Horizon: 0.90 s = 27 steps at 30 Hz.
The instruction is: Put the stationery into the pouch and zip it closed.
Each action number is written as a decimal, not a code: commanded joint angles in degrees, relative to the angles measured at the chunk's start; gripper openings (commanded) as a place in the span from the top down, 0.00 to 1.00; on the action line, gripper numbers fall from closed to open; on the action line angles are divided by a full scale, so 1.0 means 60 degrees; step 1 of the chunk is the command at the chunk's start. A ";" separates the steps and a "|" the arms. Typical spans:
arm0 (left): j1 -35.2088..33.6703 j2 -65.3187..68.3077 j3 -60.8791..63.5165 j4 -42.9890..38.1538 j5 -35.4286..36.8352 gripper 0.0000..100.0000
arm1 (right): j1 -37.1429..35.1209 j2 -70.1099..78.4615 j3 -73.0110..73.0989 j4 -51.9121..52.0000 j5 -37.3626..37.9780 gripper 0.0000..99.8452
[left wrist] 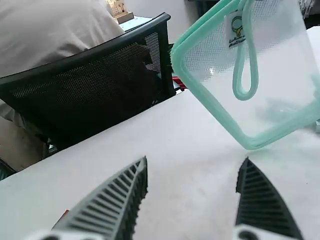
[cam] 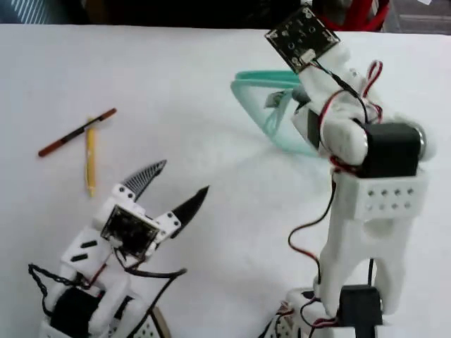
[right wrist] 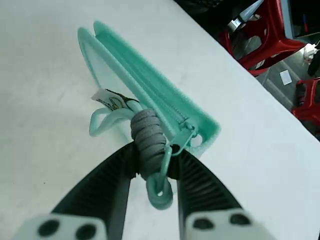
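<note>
Closest to me, the left gripper (cam: 184,176) sits low over the white table (cam: 211,232) with its two black fingers spread wide and nothing between them. Just to its left lies a yellow pencil (cam: 90,158), and a slim dark pen with red-brown ends (cam: 77,132) lies slanted across the pencil's far end, touching it. Both are well apart from the pouch.

Farther out on the right, the right gripper (right wrist: 157,150) is clamped on the zip end of the mint-green translucent mesh pouch (cam: 264,105), right beside the zip pull and its loop (right wrist: 160,192). In the left wrist view the pouch (left wrist: 260,80) hangs tilted, one rounded corner down near the table, a mint cord loop (left wrist: 245,75) lying against its side. I can't make out how far the zip is open.

Beyond the table's far edge stands a black mesh chair (left wrist: 100,85)
</note>
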 commanded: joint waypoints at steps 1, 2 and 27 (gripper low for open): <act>0.0168 -0.0022 -0.1333 0.0952 0.0015 0.72 | -0.0652 -0.0681 -0.0410 0.0022 0.0381 0.98; 0.0183 -0.0022 -0.1612 0.1187 0.0015 0.72 | -0.0960 -0.0755 -0.0410 0.0022 0.0454 0.98; -0.1604 -0.0037 -0.4220 0.4396 -0.0982 0.71 | -0.4681 -0.3700 0.2300 0.0022 0.1729 0.98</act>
